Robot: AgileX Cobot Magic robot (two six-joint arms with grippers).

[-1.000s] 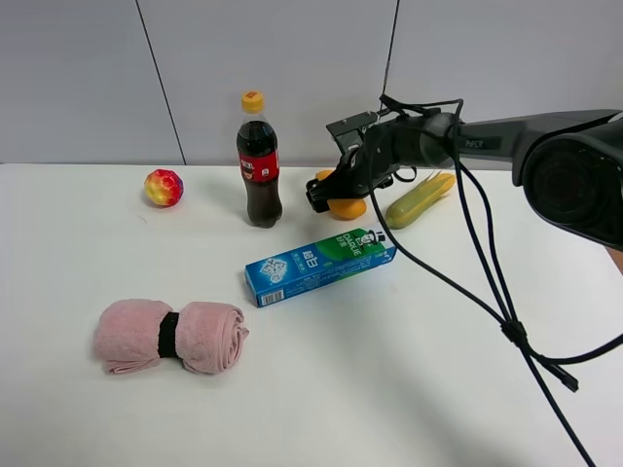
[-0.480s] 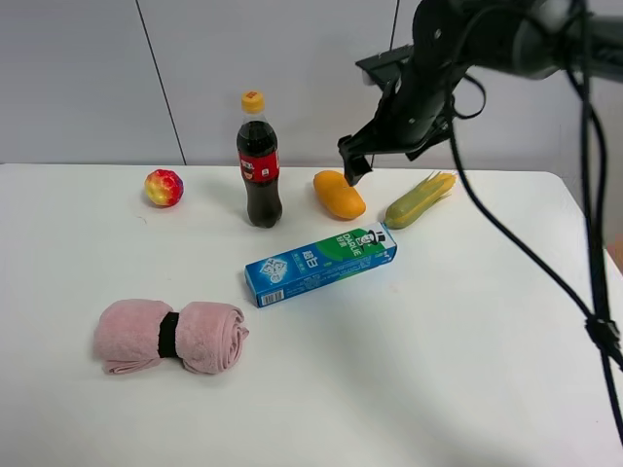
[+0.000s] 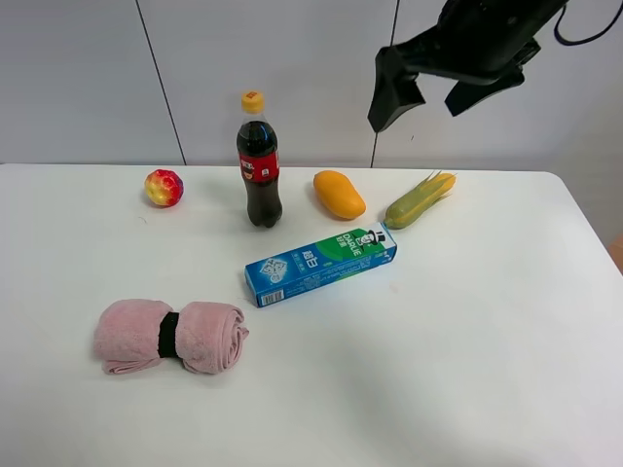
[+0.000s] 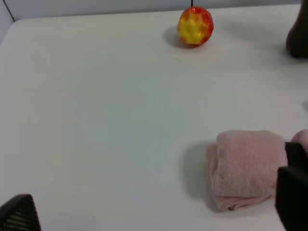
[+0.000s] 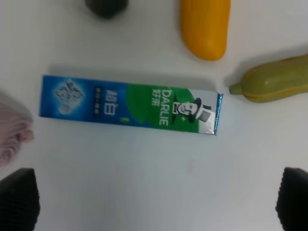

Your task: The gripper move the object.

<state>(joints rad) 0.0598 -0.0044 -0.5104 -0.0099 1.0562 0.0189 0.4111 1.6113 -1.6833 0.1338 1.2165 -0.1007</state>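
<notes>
The orange-yellow mango [image 3: 339, 194] lies on the white table between the cola bottle [image 3: 259, 161] and the corn cob [image 3: 421, 199]. My right gripper [image 3: 433, 95] hangs high above the table, up and to the right of the mango, open and empty. In the right wrist view the mango [image 5: 204, 26] lies far beyond my wide-open right gripper [image 5: 156, 202], past the toothpaste box [image 5: 130, 104]. My left gripper [image 4: 156, 211] is open and empty above the table near the pink towel [image 4: 248, 168]; it does not show in the exterior view.
The toothpaste box [image 3: 321, 265] lies just in front of the mango. A red-yellow ball [image 3: 164, 188] sits at the back left. The rolled pink towel [image 3: 170, 337] lies front left. The corn cob [image 5: 274, 79] lies beside the box's end.
My right gripper was down at the mango a second ago. It has let go, risen well above the table and opened wide. The mango stays on the table.
</notes>
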